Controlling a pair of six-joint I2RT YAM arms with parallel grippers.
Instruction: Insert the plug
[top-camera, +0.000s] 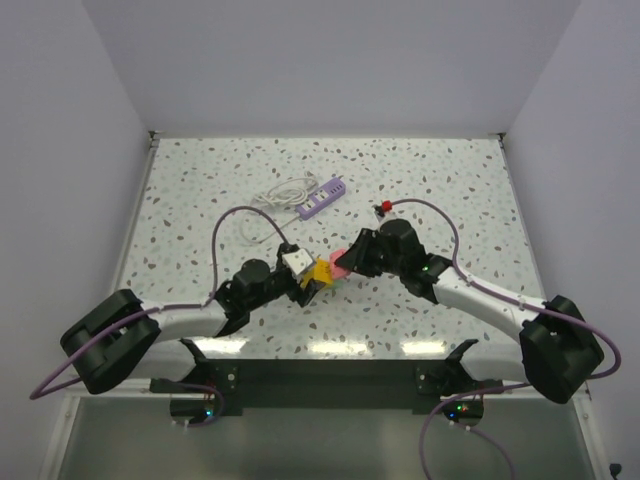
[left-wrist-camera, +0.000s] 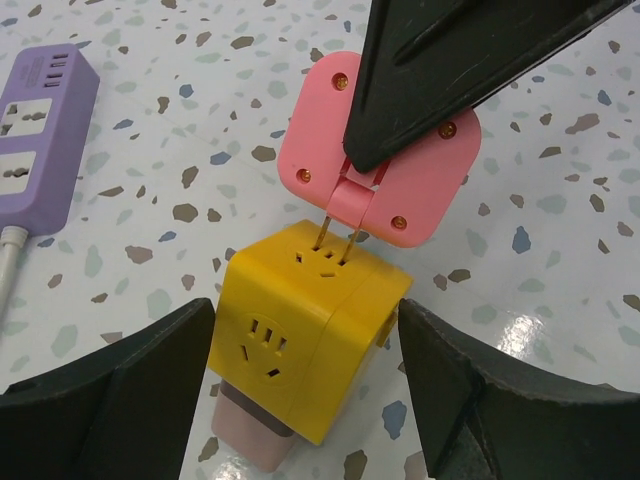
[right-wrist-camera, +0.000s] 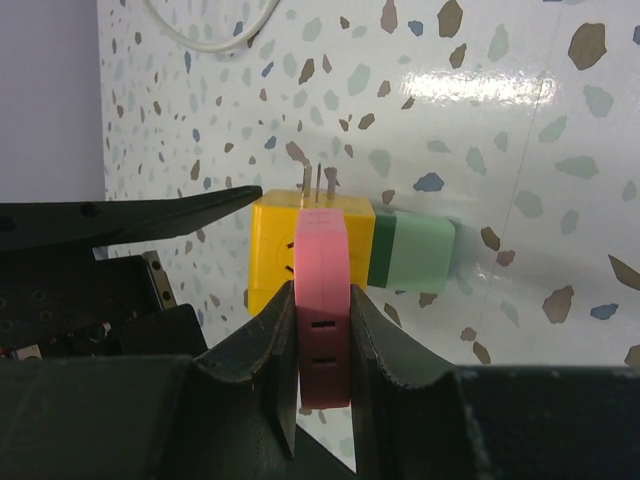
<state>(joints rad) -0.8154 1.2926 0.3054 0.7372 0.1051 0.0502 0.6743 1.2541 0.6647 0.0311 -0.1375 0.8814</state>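
Observation:
A yellow cube socket (left-wrist-camera: 300, 330) lies on the speckled table, seen mid-table from above as the yellow cube socket (top-camera: 318, 275). My right gripper (right-wrist-camera: 322, 300) is shut on a flat pink plug (right-wrist-camera: 322, 290). In the left wrist view the pink plug (left-wrist-camera: 420, 190) hangs tilted over the cube. Its two metal prongs (left-wrist-camera: 335, 240) have their tips at the slots of the cube's upper face, with most of their length still showing. My left gripper (left-wrist-camera: 305, 310) is open, one finger on each side of the cube, with small gaps to it.
A pale pink block (left-wrist-camera: 250, 430) sticks out of one cube face and a green block (right-wrist-camera: 410, 252) out of another. A purple power strip (top-camera: 322, 198) with a coiled white cable (top-camera: 285, 190) lies farther back. The small red-tipped connector (top-camera: 381, 208) to its right is part of my right arm.

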